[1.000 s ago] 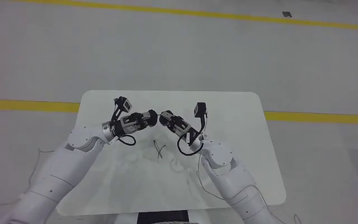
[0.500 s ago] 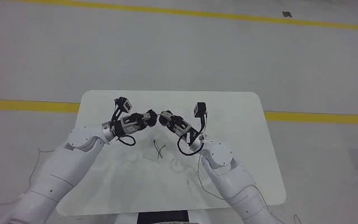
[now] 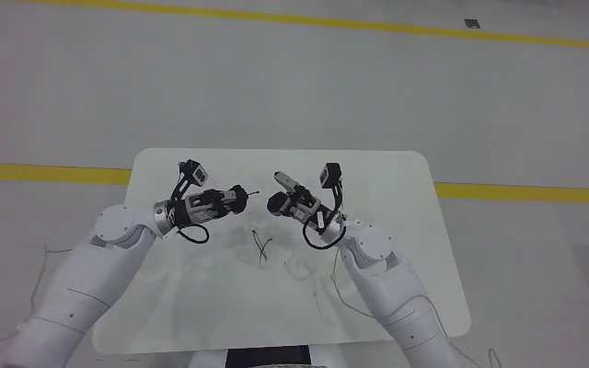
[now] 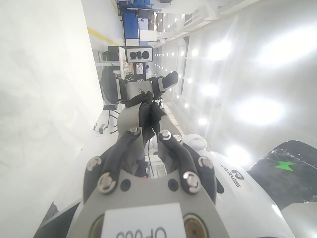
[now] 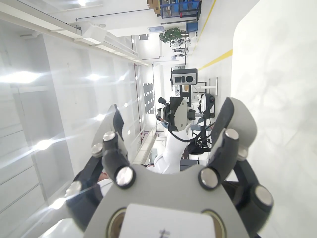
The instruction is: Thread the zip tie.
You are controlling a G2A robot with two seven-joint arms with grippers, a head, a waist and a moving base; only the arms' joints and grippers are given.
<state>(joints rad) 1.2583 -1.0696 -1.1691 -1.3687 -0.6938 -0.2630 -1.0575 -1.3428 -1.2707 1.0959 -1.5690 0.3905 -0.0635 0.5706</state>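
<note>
Left gripper: the left gripper (image 4: pixel 148 106) is clenched. Its grey fingers with black pads are pressed together on a thin black plastic zip tie (image 4: pixel 137 101), which shows as a narrow dark band across the fingertips. How much of the tie's length runs behind the fingers cannot be told.
Left gripper, from above: it (image 3: pixel 239 195) sits over the middle of the counter and points toward the other arm.
Right gripper: the right gripper (image 5: pixel 174 111) is released. Its two grey fingers (image 5: pixel 116 122) are spread wide with nothing between them.
Right gripper, from above: it (image 3: pixel 276 191) faces the left gripper from near by, with a gap between the two, so they are apart.
Zip tie: it is held at the tips of the left gripper, off the counter surface, and is not touching the right gripper.
Loose strands: a few thin dark crossed strands (image 3: pixel 262 246) lie flat on the counter. They are nearer the robot than both grippers, roughly under the gap between them, and neither gripper touches them.
Counter: a white counter with rounded corners (image 3: pixel 396 184) carries the strands.
Floor: a grey floor with a yellow painted line (image 3: pixel 55 173) passes behind the counter on both sides.
</note>
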